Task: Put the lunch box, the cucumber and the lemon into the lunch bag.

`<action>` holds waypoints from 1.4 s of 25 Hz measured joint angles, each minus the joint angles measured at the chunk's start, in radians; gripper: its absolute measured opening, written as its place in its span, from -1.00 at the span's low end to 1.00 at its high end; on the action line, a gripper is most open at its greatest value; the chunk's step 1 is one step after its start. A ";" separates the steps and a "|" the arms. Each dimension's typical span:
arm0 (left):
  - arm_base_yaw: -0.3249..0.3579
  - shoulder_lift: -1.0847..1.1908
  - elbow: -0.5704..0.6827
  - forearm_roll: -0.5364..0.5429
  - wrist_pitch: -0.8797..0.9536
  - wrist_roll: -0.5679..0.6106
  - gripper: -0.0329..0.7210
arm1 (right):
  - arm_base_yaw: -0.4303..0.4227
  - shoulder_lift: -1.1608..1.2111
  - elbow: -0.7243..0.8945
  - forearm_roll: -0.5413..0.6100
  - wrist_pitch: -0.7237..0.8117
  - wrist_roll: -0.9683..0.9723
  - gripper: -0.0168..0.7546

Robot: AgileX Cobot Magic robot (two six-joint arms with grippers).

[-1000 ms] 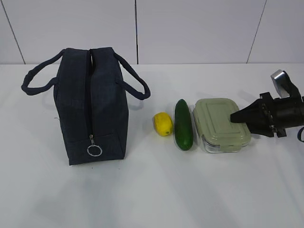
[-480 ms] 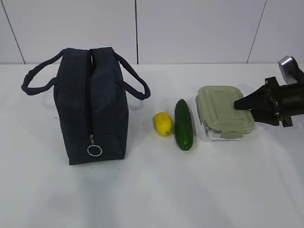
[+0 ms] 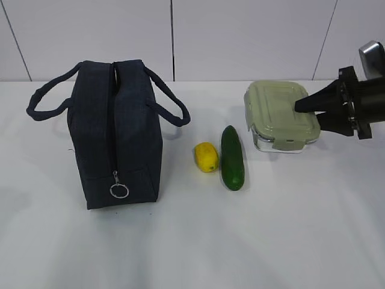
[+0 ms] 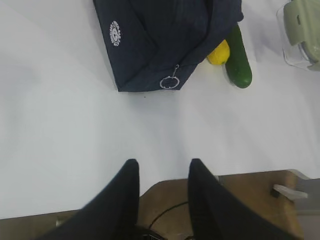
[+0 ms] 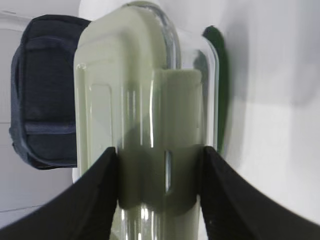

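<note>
My right gripper (image 3: 301, 106) is shut on the lunch box (image 3: 278, 114), a clear container with a sage-green lid, and holds it lifted above the table at the right. In the right wrist view the lunch box (image 5: 145, 115) fills the frame between the jaws of my right gripper (image 5: 159, 160). The dark green cucumber (image 3: 232, 158) and the yellow lemon (image 3: 206, 156) lie side by side on the table. The navy lunch bag (image 3: 115, 132) stands at the left, zipper closed. My left gripper (image 4: 160, 172) is open and empty, far back from the bag (image 4: 160, 40).
The white table (image 3: 240, 241) spreads under everything. In the left wrist view its near edge and a brown surface (image 4: 250, 200) show below my fingers. A white wall stands behind the table.
My right gripper has lifted the lunch box off the table, up and away from the cucumber. The lemon, cucumber and bag have not moved.
</note>
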 joint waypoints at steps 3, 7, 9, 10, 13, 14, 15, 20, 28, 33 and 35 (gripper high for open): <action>0.000 0.152 -0.043 -0.012 -0.025 0.028 -0.27 | 0.034 -0.032 0.002 0.004 0.001 0.007 0.02; 0.000 0.348 -0.126 -0.010 -0.073 0.117 -0.27 | 0.070 -0.067 0.008 0.057 0.010 0.013 0.02; 0.000 0.438 -0.178 -0.015 -0.092 0.140 -0.27 | 0.088 -0.074 0.008 0.106 0.010 0.013 0.02; 0.000 0.482 -0.209 -0.022 -0.096 0.153 -0.27 | 0.097 -0.076 0.008 0.129 0.010 0.013 0.02; 0.000 0.599 -0.299 -0.058 -0.114 0.192 -0.24 | 0.119 -0.076 0.008 0.174 0.010 0.013 0.02; 0.000 0.639 -0.330 -0.068 -0.114 0.201 -0.22 | 0.126 -0.076 0.008 0.177 0.010 0.013 0.02; 0.000 0.671 -0.360 -0.078 -0.112 0.213 -0.20 | 0.135 -0.076 0.008 0.177 0.010 0.013 0.02; 0.000 0.824 -0.481 -0.168 -0.106 0.279 -0.13 | 0.183 -0.076 0.008 0.178 0.010 0.013 0.02; -0.002 1.008 -0.604 -0.244 -0.081 0.323 -0.09 | 0.199 -0.076 0.008 0.211 0.010 0.013 0.02; -0.039 1.061 -0.636 -0.265 -0.092 0.345 -0.09 | 0.199 -0.076 0.008 0.213 0.010 0.013 0.02; -0.058 1.083 -0.650 -0.259 -0.107 0.351 -0.08 | 0.199 -0.076 0.008 0.215 0.010 0.013 0.02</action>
